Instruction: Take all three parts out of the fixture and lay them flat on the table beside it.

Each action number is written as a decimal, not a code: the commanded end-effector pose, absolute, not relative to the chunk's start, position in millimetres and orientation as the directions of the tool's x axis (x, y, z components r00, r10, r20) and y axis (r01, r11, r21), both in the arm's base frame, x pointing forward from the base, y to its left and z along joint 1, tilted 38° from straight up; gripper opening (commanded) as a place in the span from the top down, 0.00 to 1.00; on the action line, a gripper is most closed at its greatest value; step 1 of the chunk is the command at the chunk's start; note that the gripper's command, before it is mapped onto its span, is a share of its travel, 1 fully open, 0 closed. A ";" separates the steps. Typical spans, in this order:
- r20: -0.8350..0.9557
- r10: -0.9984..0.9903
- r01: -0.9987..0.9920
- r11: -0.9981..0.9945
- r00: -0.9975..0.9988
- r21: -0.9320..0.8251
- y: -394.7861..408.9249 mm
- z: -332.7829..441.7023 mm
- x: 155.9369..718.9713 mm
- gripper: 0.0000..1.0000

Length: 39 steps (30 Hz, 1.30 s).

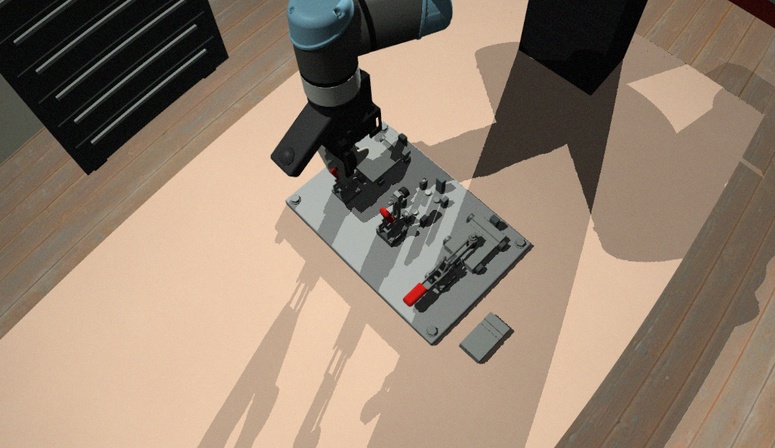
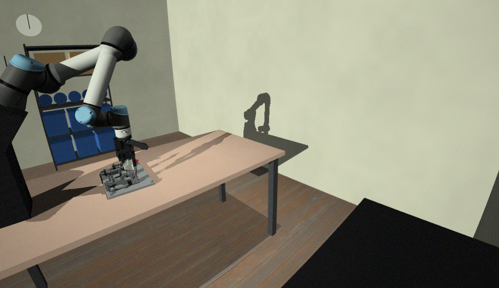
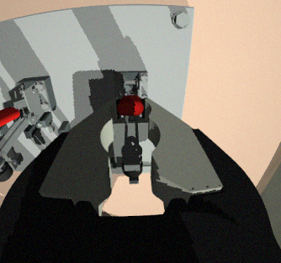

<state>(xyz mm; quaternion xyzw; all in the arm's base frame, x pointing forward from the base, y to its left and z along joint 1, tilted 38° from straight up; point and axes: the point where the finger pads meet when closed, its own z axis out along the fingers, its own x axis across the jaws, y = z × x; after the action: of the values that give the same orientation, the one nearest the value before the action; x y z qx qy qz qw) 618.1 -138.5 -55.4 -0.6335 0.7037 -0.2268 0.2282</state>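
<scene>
The long light-brown table [image 1: 142, 306] on dark metal legs carries a flat grey fixture plate [image 1: 337, 237] with small clamps on it, and one small grey part [image 1: 484, 336] lies flat on the table top just beside the plate's near corner.
</scene>
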 end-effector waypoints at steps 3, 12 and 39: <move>-0.034 -0.995 -0.788 0.094 -0.093 -0.609 -138.4 -55.9 617.1 1.00; -0.034 -0.995 -0.788 0.094 -0.093 -0.609 -138.3 -56.6 616.3 1.00; -0.034 -0.995 -0.788 0.094 -0.093 -0.609 -138.3 -56.6 616.2 0.72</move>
<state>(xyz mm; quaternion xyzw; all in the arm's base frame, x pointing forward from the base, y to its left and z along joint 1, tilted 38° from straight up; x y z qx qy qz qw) 616.1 -138.2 -57.2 -0.6335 0.7038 -0.2266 0.2281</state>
